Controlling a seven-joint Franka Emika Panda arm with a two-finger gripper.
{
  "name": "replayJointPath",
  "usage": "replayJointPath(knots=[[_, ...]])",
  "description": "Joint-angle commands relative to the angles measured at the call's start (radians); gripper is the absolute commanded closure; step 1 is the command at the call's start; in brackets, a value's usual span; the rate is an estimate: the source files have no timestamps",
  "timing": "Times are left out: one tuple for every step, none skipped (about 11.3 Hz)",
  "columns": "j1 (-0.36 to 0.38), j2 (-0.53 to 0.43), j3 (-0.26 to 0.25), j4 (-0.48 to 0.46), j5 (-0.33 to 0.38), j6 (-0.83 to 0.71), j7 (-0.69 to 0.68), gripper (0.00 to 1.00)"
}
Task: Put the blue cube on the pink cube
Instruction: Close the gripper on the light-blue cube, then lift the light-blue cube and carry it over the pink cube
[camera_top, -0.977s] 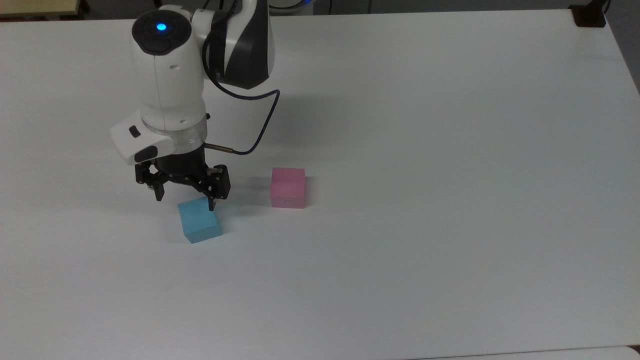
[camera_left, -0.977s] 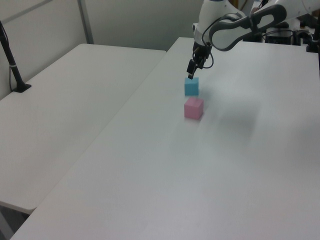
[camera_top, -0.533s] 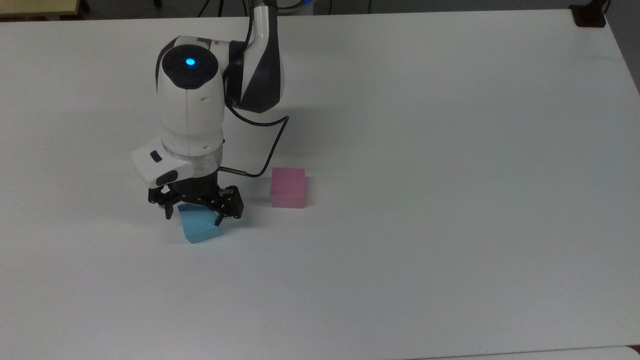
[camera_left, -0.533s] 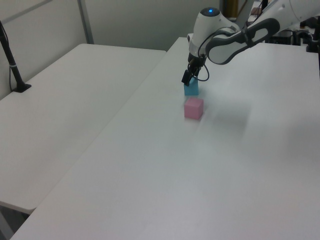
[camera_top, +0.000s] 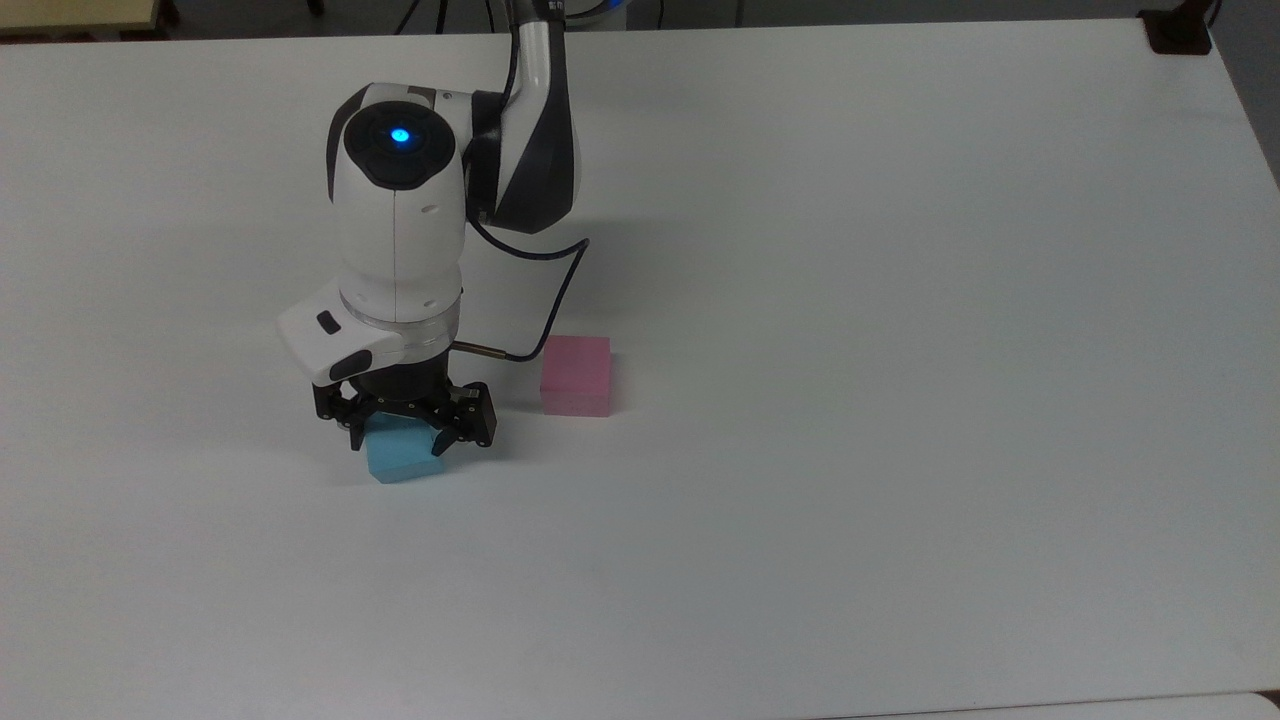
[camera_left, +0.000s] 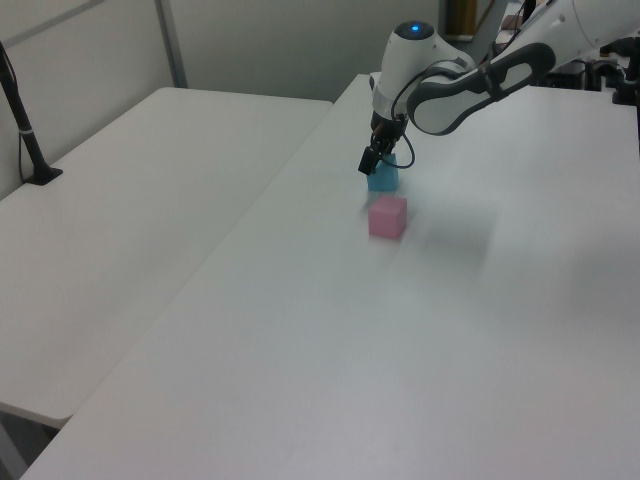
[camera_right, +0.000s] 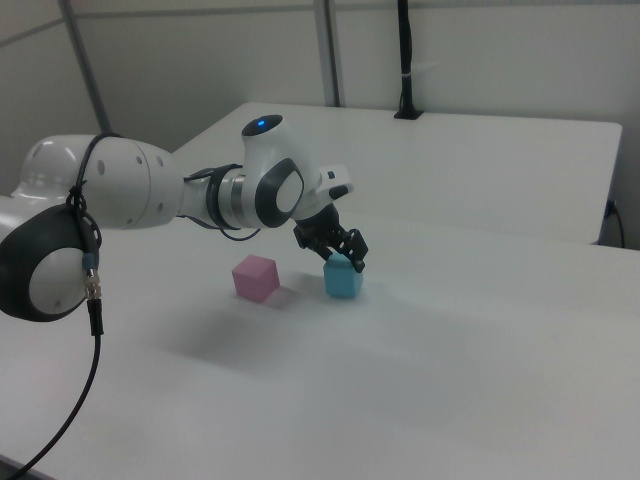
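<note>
My arm reaches in from the far side, wrist pointing down at a tilt over the top view's left half. My gripper (camera_top: 398, 441) hangs low, jaws spread wide, one finger (camera_top: 441, 441) on each side.

A white table (camera_top: 900, 300) is seen across almost the whole top view, evenly lit, with soft shadows on its matte surface. A dark strip of floor (camera_top: 850, 12) is glimpsed along the upper edge of the frame, and a small black bracket (camera_top: 1180, 32) is fixed at the upper right corner. In the left view, a second white table (camera_left: 130, 220) is set beside the first at the left of the frame, separated by a narrow seam. A black post (camera_left: 25, 130) is clamped at its left edge. Pale grey wall panels (camera_left: 270, 45) with a metal upright (camera_left: 172, 42) are seen behind. In the right view, similar panels (camera_right: 200, 60) fill the upper frame, and a black post (camera_right: 405, 60) stands at the upper middle.
</note>
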Motion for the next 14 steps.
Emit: replayJointPath(knots=[[0.005, 0.003, -0.003, 0.005, -0.026, -0.002, 0.023, 0.52], [0.000, 0.003, -0.003, 0.005, -0.023, 0.000, 0.020, 0.55], [0.000, 0.000, -0.003, 0.005, -0.024, 0.000, 0.018, 0.55], [-0.001, 0.000, -0.003, 0.005, -0.024, 0.000, 0.017, 0.57], [-0.004, -0.008, -0.003, 0.005, -0.024, 0.000, 0.015, 0.57], [-0.008, -0.022, -0.003, 0.001, -0.024, -0.002, -0.002, 0.58], [-0.012, -0.029, -0.003, -0.001, -0.023, -0.002, -0.012, 0.60], [-0.015, -0.035, -0.003, -0.001, -0.023, -0.002, -0.016, 0.60], [-0.017, -0.045, -0.003, -0.002, -0.021, -0.003, -0.020, 0.60], [-0.018, -0.057, -0.003, -0.004, -0.018, -0.005, -0.025, 0.60], [-0.017, -0.077, -0.003, -0.017, -0.018, -0.006, -0.025, 0.60], [-0.011, -0.112, -0.001, -0.037, -0.013, -0.008, -0.023, 0.60], [-0.002, -0.155, 0.002, -0.066, -0.010, -0.022, -0.019, 0.60], [0.003, -0.193, 0.032, -0.088, -0.009, -0.069, -0.016, 0.60]])
